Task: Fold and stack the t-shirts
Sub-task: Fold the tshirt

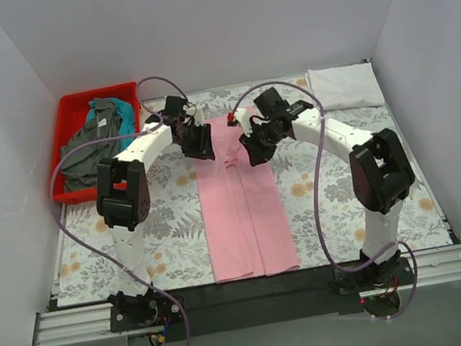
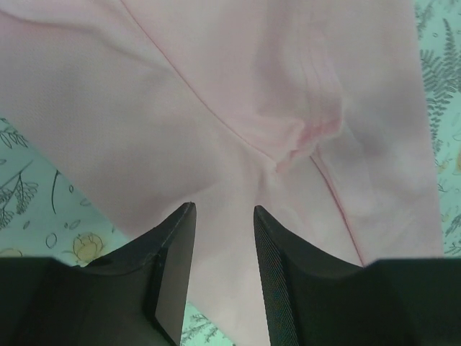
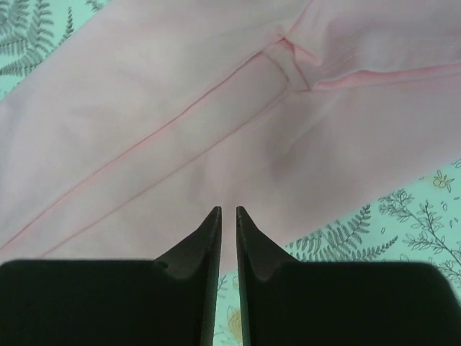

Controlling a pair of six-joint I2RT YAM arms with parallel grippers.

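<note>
The pink shirt (image 1: pixel 246 214) lies mid-table, folded lengthwise into a strip, with the cross folds not yet done. Over its top the left gripper (image 1: pixel 199 143) hangs half open and the right gripper (image 1: pixel 254 147) barely parted, both empty. A white shirt (image 1: pixel 344 86) sits folded at far right. The grey shirt (image 1: pixel 87 152) and teal shirt (image 1: pixel 103 118) lie unfolded in the bin (image 1: pixel 70 102).

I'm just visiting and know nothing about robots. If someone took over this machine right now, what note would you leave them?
Left gripper: open, empty, above the pink shirt.
Right gripper: fingers only slightly apart, empty, above the same shirt.
Pink shirt: mid-table, sides folded in to a long strip.
White shirt: folded, far right corner.
Grey shirt and teal shirt: crumpled in the red bin, far left.
Done: white folded, pink partly.
Left: finish pink, stack it, fold the other two.
</note>
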